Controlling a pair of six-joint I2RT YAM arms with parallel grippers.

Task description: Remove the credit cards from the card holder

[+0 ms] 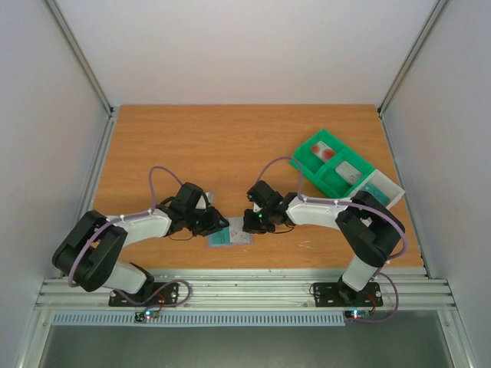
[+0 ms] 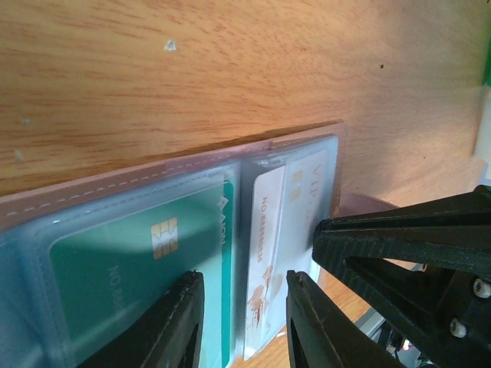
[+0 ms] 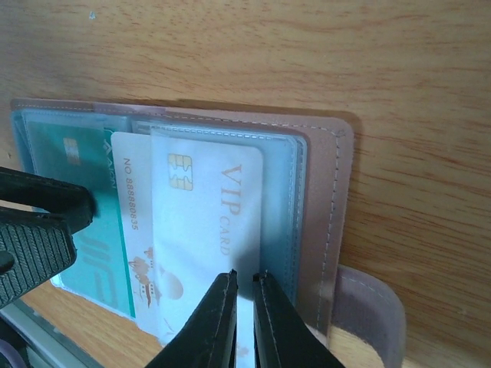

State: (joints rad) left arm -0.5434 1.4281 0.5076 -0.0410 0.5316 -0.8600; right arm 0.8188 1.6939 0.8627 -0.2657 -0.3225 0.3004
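Matt wood-grain table (image 2: 230, 69); card holder (image 3: 330, 192): glossy clr plastic inside, stitched edge.

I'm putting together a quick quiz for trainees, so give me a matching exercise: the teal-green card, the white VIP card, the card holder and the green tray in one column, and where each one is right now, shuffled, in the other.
Things
1. teal-green card
2. white VIP card
3. card holder
4. green tray

Places
A. at the far right of the table, away from the cards
B. under the tips of the right gripper
C. inside a clear pocket
D. spread open, flat on the wood

Pairs: 1-C, 2-B, 3-D, 4-A
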